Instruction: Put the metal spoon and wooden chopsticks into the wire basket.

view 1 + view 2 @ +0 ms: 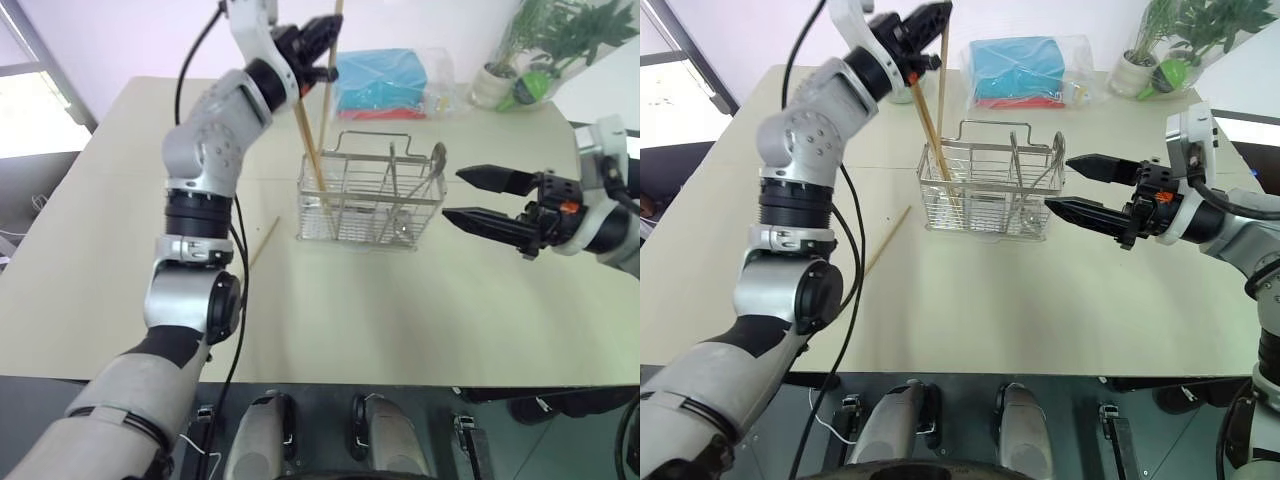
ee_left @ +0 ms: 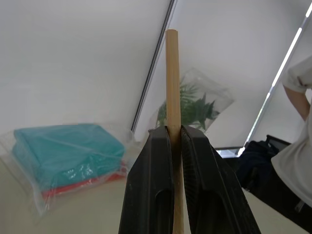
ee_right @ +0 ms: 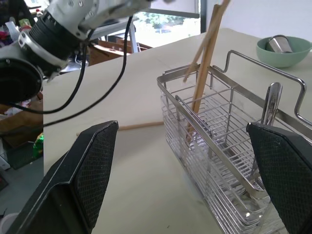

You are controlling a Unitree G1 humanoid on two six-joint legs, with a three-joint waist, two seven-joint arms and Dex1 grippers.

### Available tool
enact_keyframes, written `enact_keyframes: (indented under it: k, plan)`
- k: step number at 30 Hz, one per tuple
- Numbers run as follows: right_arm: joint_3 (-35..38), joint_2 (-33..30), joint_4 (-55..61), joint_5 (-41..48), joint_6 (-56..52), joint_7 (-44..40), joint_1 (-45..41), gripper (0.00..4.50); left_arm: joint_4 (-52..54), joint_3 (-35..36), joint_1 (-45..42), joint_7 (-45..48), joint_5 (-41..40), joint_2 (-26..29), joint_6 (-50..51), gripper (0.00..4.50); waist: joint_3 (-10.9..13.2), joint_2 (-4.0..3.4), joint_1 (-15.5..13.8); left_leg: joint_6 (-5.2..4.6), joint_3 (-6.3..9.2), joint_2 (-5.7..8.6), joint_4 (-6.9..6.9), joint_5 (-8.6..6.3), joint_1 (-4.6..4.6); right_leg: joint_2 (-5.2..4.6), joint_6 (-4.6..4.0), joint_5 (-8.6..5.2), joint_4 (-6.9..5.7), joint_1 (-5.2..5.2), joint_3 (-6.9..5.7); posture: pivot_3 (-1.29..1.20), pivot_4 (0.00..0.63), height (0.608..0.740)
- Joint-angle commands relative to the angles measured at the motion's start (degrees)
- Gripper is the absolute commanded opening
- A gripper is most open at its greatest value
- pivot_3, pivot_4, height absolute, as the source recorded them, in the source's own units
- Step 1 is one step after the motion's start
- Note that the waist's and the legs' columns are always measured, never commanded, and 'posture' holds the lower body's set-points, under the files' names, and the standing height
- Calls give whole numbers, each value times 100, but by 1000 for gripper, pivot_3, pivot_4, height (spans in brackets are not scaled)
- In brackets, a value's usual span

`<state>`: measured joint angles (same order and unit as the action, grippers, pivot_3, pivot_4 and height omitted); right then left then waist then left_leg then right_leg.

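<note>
This looks like an office or lab room set up for trials: a plain beige surface (image 1: pixel 420 330) against a white wall, a potted plant (image 1: pixel 540 45) in the corner, a bagged stack of folded cloth (image 1: pixel 385 82), and perhaps cluttered shelving by a bright window.

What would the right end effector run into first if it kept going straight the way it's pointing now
Most likely the wire basket. The open right end effector points at its near end, where the metal spoon stands, though depth is hard to judge.
</note>
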<state>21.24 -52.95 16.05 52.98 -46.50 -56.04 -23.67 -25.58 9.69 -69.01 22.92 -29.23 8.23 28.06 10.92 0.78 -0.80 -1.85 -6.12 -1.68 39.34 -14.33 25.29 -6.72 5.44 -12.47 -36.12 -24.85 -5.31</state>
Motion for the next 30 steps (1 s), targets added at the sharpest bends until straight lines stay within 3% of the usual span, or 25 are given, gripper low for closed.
enact_keyframes:
  k: [1, 5, 8, 14, 15, 21, 27, 30]
  plan:
    - [276, -148, 54, 70, 83, -36, -52, 4349, 561, -176, 222, 26, 158, -120, -275, 28, 0, 0, 5, -2, -1, -1, 0, -1, 0, 0, 0, 0, 0, 0, 0, 0, 150, 715]
    - [289, -151, -22, 87, 78, -16, -98, 4349, 892, -285, 550, 2, 264, -235, -326, 28, 0, 0, -3, -2, 0, -1, 0, -1, 1, 0, 0, 0, -1, -1, 0, 0, 150, 715]
    - [224, -149, -101, 48, 102, -42, -167, 4349, 1389, -222, 739, -77, 31, -347, 11, 1197, 0, 0, -2, -15, 1, -1, 1, -9, 2, -1, 0, 0, 0, -1, 0, 0, 150, 715]
    - [0, -121, -386, -149, 250, -171, -341, 4349, 2061, -40, 837, -266, -249, -193, 608, 4160, 0, 0, 3, -16, 2, 0, 1, -9, 1, 0, 0, 0, -1, -1, 0, 0, 150, 715]
    - [-42, -119, -444, -183, 279, -206, -379, 4349, 2191, 16, 829, -351, -313, -138, 749, 4456, 0, 0, 4, -16, 3, -1, 2, -9, 1, 0, 0, 0, -1, -1, 0, 0, 150, 715]
    - [-227, -207, -569, -350, 445, -587, -425, 4349, 2852, 209, 682, -781, -543, 282, 1461, 4456, 0, -1, 6, -11, 3, -1, 1, -6, 1, 1, 0, 0, -3, -1, 0, 0, 150, 715]
    - [-432, -225, -762, -549, 547, -838, -616, 4349, 3060, 500, 398, -566, -1117, 2203, 3969, 4456, -1, -4, 56, 1, 3, -5, -1, 1, -1, 9, 0, -1, -6, -5, 1, 0, 150, 715]
    - [-526, -193, -915, -651, 621, -924, -690, 4349, 3157, 852, 259, -392, -1633, 2618, 4832, 4456, 0, -3, 13, 12, 4, -6, -3, 7, -1, 10, -1, -2, -6, -5, 1, 0, 150, 715]
